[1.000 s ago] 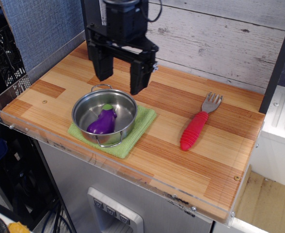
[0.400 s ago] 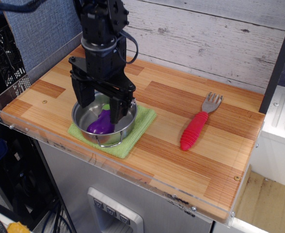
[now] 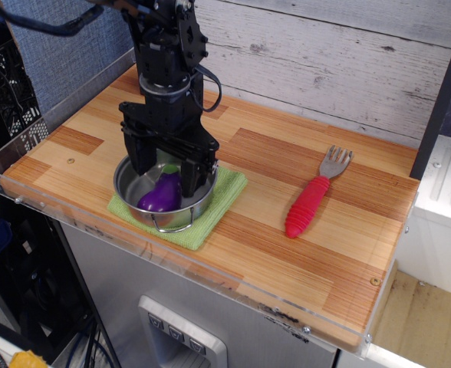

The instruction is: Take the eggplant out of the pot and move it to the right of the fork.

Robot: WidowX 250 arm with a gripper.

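The purple eggplant (image 3: 161, 192) with its green cap lies inside the shiny steel pot (image 3: 181, 210) at the front left of the wooden table. My black gripper (image 3: 166, 178) is lowered into the pot, open, with one finger on each side of the eggplant's capped end. I cannot tell whether the fingers touch it. The fork (image 3: 315, 192), with grey tines and a red ribbed handle, lies to the right on the table, tines pointing away.
The pot stands on a green cloth (image 3: 215, 215). A grey plank wall (image 3: 348, 61) runs behind the table. A clear plastic lip (image 3: 26, 149) edges the table's left and front. A dark post (image 3: 440, 100) stands at the right.
The gripper came down from above and behind the pot into the pot, then shifted slightly right around the eggplant. The eggplant, pot and fork have not moved.
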